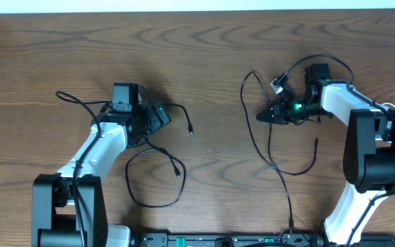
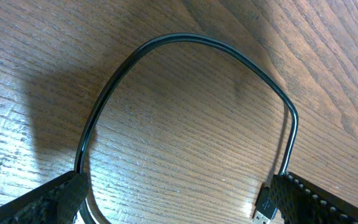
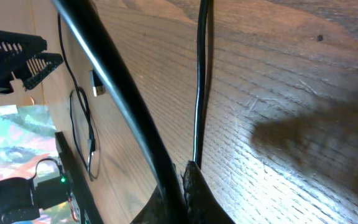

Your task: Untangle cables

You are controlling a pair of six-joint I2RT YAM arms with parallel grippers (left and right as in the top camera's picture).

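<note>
Presently, the wooden table point(image 1: 211, 41) carries two runs of thin black cord, well apart. The right cable point(image 3: 199, 93) trails from beside the right arm toward the front edge. The right gripper point(image 3: 188, 180) is clenched on it, the cord running straight into the closed tips. The left cable point(image 2: 185, 38) lies in loose loops by the left arm. The left gripper point(image 2: 176, 185) stands released, jaws wide, with an arc of that cord lying flat between the fingers and its plug point(image 2: 263, 210) just beside one finger. A white cord cannot be confirmed from these views.

Principal risk: a long pull by the right arm would drag the slack across itself and tighten a crossing rather than free it. Secondary risk: the left jaws, closing where they stand, would gather both legs of the arc at once and fold the loop instead of opening it. Lesser risk: the thin, smooth cord slips from the right pinch under load. Containers: none in view, so nothing is held in one.
</note>
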